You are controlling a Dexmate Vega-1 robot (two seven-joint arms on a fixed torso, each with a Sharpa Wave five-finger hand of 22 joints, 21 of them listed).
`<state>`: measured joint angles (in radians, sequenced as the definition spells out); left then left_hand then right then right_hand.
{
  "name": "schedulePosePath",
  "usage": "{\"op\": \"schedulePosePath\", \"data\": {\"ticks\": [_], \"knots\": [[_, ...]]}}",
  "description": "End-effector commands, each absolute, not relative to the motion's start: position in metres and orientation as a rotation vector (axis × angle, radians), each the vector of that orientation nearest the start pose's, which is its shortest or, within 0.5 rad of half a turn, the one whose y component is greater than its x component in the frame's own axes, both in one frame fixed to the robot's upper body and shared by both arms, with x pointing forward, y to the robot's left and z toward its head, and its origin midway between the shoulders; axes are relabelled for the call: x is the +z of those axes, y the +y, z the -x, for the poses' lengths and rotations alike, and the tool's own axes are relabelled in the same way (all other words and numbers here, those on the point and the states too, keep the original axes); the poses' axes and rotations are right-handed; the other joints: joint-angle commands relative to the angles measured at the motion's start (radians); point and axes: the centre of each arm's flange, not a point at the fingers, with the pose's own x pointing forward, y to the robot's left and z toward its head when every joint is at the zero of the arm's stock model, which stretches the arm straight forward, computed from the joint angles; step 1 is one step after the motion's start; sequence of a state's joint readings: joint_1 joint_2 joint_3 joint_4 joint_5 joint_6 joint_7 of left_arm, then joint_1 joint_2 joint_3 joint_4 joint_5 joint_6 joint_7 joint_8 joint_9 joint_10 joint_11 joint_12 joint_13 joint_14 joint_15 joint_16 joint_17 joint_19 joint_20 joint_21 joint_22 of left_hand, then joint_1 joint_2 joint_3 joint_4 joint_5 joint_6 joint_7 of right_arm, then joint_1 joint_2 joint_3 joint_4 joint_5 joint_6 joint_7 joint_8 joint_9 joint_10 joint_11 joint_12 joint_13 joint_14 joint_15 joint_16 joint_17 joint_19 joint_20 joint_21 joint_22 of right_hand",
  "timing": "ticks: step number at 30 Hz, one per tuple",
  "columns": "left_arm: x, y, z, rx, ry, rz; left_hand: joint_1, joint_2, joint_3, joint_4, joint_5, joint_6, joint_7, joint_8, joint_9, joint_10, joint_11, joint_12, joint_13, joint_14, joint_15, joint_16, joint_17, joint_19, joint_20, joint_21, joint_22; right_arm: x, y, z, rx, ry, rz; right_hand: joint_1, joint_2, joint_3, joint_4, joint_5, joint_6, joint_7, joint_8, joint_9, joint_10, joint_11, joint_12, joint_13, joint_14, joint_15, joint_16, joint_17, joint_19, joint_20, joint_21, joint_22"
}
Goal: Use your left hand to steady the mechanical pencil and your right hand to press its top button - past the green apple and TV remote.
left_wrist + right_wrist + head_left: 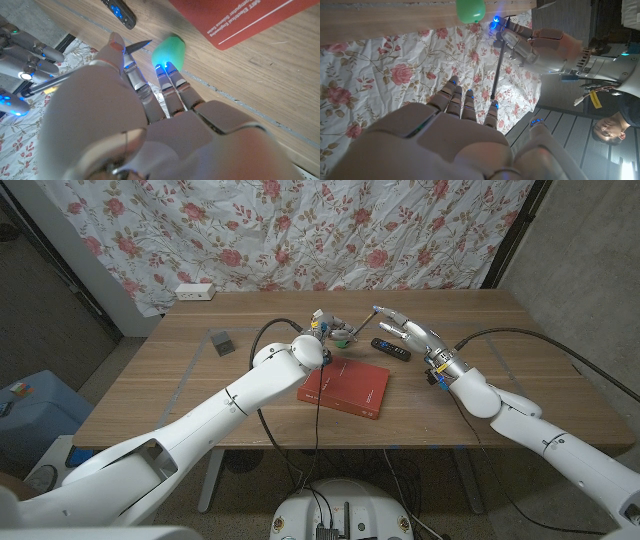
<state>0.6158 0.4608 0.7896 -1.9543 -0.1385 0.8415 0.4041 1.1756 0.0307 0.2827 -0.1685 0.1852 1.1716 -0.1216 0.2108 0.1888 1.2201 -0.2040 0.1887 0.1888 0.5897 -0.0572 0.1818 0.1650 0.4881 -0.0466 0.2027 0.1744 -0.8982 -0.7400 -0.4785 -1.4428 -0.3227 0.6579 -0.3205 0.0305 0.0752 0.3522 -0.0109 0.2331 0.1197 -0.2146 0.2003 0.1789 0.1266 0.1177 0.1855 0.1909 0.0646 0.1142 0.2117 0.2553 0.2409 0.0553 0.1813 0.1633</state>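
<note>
My left hand (318, 330) holds the thin mechanical pencil (355, 320) above the table, slanted with its top end toward my right hand (410, 332). In the left wrist view the pencil (85, 67) crosses the fingers of the left hand (145, 115), its tip near the green apple (169, 50). In the right wrist view the right hand (455, 130) reaches with fingers extended; one fingertip (494, 106) sits at the top end of the pencil (497, 70), which the left hand (530, 45) grips. The apple (341, 336) lies just under the left hand, the black TV remote (391, 349) under the right hand.
A red book (345, 387) lies on the wooden table (500, 380) in front of both hands. A small grey object (222, 343) sits to the left and a white power strip (194, 291) at the back edge. A person (607, 131) is beside the table.
</note>
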Motion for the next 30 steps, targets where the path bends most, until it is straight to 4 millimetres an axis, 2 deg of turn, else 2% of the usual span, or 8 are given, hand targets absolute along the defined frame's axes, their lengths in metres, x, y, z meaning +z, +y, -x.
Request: {"op": "schedulePosePath", "data": {"ticks": [1,30], "knots": [[0.035,0.071,-0.573,-0.034,-0.368,-0.695,0.002,0.014,-0.003,0.002,0.005,0.007,0.007,-0.002,0.002,0.029,-0.022,0.006,0.002,0.008,-0.161,-0.003,0.003,0.006,-0.086,0.003,0.002,-0.034,-0.243,-0.569,0.212,-1.088,0.914,-0.002,0.014,0.002,0.008,0.007,0.006,-0.006,-0.001,0.002,-0.001,-0.006,0.009,0.0,-0.002,-0.005,0.003,0.002,0.002,-0.01,0.005,0.003],[0.032,0.07,-0.571,-0.03,-0.363,-0.693,0.004,0.015,-0.007,0.002,0.006,0.007,0.007,-0.003,0.002,0.03,-0.022,0.005,0.001,0.008,-0.161,-0.003,0.003,0.006,-0.087,0.002,0.002,-0.024,-0.253,-0.562,0.161,-1.128,0.881,0.003,0.013,0.005,0.007,0.009,0.009,-0.006,-0.005,0.001,0.003,-0.007,0.012,0.0,0.005,-0.006,0.005,0.0,0.007,-0.009,0.006,0.002]]}}
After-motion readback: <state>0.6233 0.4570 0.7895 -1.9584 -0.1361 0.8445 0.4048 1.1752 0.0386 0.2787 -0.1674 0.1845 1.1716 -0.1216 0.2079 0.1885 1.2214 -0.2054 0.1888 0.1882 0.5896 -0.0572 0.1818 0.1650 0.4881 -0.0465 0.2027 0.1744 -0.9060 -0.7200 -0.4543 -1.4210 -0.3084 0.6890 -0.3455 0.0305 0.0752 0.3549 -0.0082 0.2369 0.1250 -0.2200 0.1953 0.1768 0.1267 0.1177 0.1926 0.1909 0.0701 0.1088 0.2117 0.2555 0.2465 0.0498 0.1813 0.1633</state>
